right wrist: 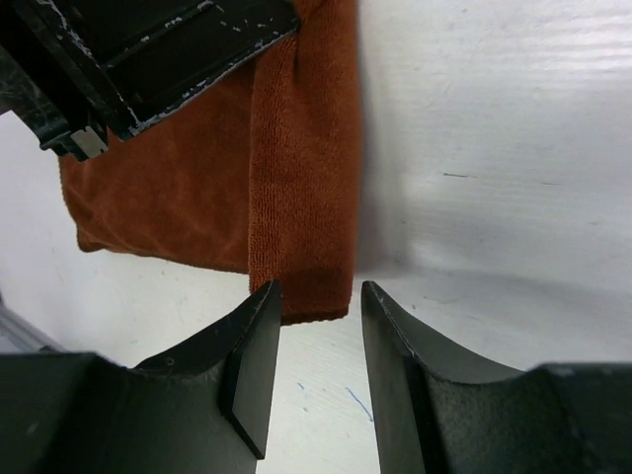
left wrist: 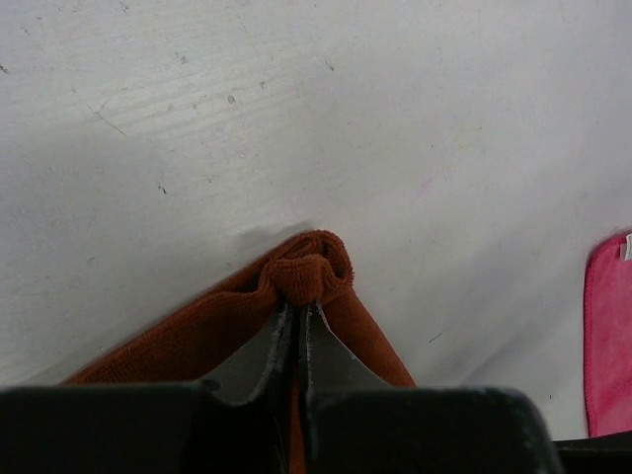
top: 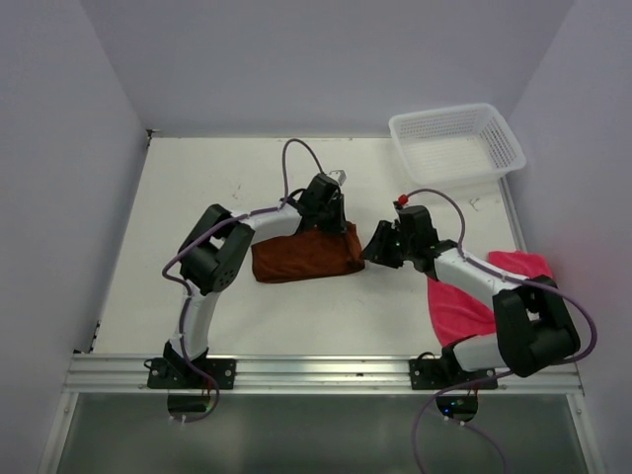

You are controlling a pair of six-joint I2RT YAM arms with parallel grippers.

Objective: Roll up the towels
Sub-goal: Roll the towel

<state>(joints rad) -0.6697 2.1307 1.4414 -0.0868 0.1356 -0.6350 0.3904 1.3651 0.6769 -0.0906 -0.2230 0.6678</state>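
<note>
A fixed camera looked down from high above the near edge of the table (top: 197, 197), taking in the whole top and the basket (top: 454, 148). Both wrist cameras sat low, close to the tabletop. All three views shared the brown towel (top: 296, 259); only the top and left wrist views caught the pink towel (top: 464, 314).

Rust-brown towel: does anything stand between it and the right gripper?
Nothing visible does. The right gripper, jaws open, sits right at the end of the rust-brown towel. The left gripper is shut on the towel's far edge, beside that path, not across it.
</note>
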